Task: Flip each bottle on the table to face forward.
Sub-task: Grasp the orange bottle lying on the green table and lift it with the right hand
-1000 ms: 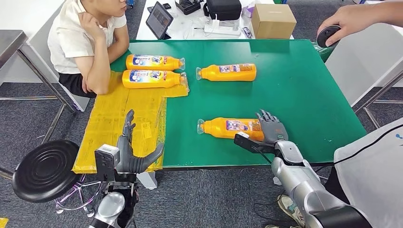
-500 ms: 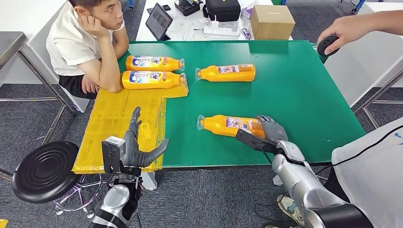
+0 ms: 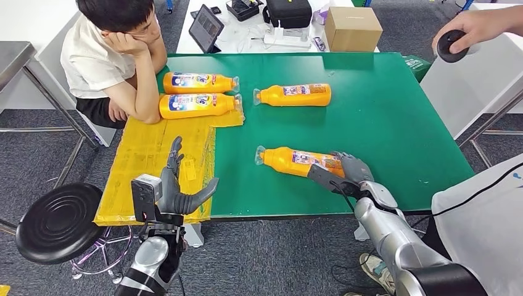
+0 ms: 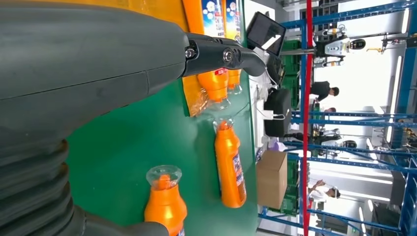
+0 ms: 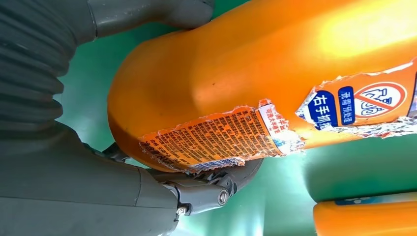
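1. I have my right hand [image 3: 349, 168] wrapped around the base end of the near bottle [image 3: 295, 161]; in the right wrist view the thumb sits on one side and the darker fingers [image 5: 216, 183] curl under the other, so it is held. The bottle lies on its side on the green desk [image 3: 395, 123], cap away from the hand.
2. The hold is at the very base, on smooth plastic. If I roll the wrist fast, I judge the bottle could twist in the fingers and stay label-down.
3. The torn label [image 5: 216, 142] sits near the fingers; I think dragging across it could peel it further.
4. My left hand [image 3: 176, 191] hangs off the desk edge over the yellow sheet [image 3: 148, 160], fingers spread and holding nothing.
5. 3 more bottles lie far off: 1 mid-desk [image 3: 293, 94], 2 side by side [image 3: 197, 94] beside a seated person's elbow [image 3: 148, 111], which I judge risky to reach near.
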